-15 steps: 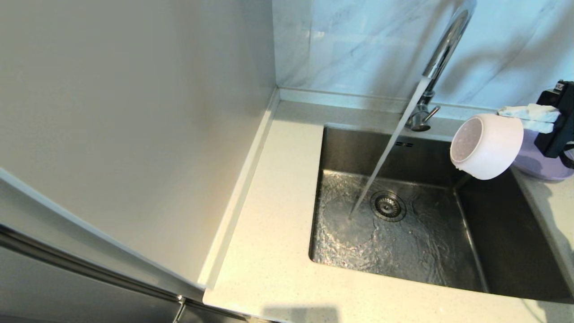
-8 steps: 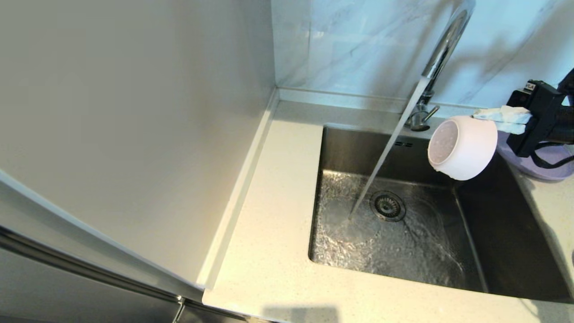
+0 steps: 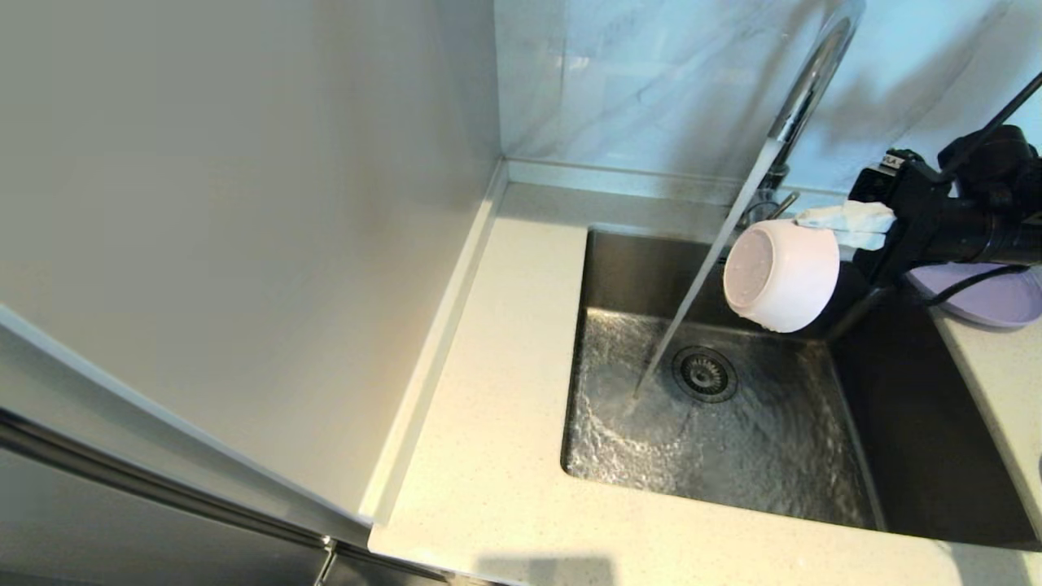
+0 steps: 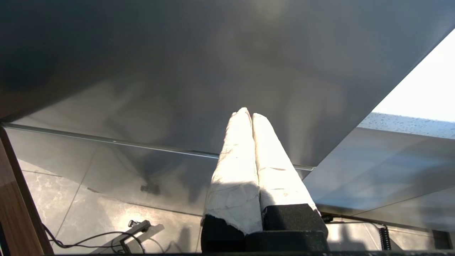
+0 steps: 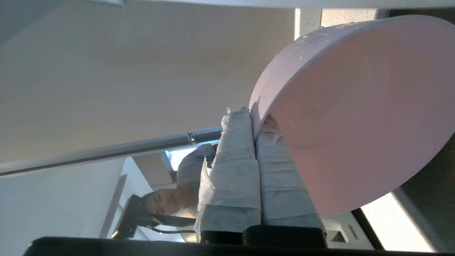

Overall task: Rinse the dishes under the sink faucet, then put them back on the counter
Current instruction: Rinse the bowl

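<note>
Nearest to me, the off-white speckled counter point(image 3: 496, 456) runs along the front and the left side of the sink point(image 3: 920, 456). Inside the steel basin, water spreads in ripples over the bottom, and the round drain strainer point(image 3: 705, 373) sits just beside the place where the stream lands. Above the far half of the basin, the right gripper point(image 3: 818, 224) holds the white bowl point(image 3: 781, 277) by its rim, with the rim pinched between the two cloth-wrapped fingers point(image 5: 236, 167). The bowl is tilted on its side with its base turned toward the water stream point(image 3: 692, 301); the stream passes just beside the base, and I cannot tell if it touches. Further right, the lavender plate point(image 3: 989, 301) lies on the counter, partly behind the black arm. At the back, the chrome faucet point(image 3: 806, 89) rises before the marble wall, and water runs from it. The left gripper point(image 4: 249, 117) is parked low beside a grey panel, its wrapped fingers pressed together and holding nothing.
</note>
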### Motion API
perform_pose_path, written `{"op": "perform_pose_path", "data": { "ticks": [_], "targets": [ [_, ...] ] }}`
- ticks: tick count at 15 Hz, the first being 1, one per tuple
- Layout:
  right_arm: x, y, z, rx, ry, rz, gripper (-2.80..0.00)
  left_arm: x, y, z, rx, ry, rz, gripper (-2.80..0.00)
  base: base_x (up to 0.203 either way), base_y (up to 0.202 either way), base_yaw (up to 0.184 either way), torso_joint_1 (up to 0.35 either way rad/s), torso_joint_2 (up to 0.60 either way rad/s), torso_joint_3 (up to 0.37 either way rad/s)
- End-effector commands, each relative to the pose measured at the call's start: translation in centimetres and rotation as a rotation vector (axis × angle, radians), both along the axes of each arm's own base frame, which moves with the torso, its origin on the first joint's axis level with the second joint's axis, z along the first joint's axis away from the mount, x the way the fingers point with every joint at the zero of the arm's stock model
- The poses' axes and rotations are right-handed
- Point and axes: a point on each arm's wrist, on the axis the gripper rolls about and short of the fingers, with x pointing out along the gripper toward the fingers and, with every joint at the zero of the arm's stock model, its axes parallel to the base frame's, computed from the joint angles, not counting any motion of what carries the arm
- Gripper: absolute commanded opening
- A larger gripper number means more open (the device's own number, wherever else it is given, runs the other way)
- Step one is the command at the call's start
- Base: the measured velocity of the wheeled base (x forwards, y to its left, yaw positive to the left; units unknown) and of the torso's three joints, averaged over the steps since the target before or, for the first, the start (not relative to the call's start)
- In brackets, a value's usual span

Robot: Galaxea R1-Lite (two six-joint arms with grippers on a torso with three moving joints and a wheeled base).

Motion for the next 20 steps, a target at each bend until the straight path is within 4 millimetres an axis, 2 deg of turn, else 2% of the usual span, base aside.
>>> {"op": "perform_pose_path", "data": {
  "ticks": [1, 8, 13, 20],
  "targets": [
    [0.9, 0.6, -0.8, 0.006, 0.001, 0.027, -2.80, 0.0, 0.0, 0.0, 0.000, 0.000, 0.000, -2.80, 0.000, 0.000, 0.000, 0.000, 0.00, 0.000],
    [2.1, 0.6, -1.9, -0.097, 0.011, -0.072, -2.80, 0.0, 0.0, 0.0, 0.000, 0.000, 0.000, -2.80, 0.000, 0.000, 0.000, 0.000, 0.00, 0.000],
    [2.1, 0.4, -1.8, -0.153, 0.015, -0.132, -2.80, 0.0, 0.0, 0.0, 0.000, 0.000, 0.000, -2.80, 0.000, 0.000, 0.000, 0.000, 0.00, 0.000],
    [2.2, 2.7, -0.6, -0.150, -0.031, -0.087, -2.80, 0.0, 0.0, 0.0, 0.000, 0.000, 0.000, -2.80, 0.000, 0.000, 0.000, 0.000, 0.00, 0.000]
  ]
}}
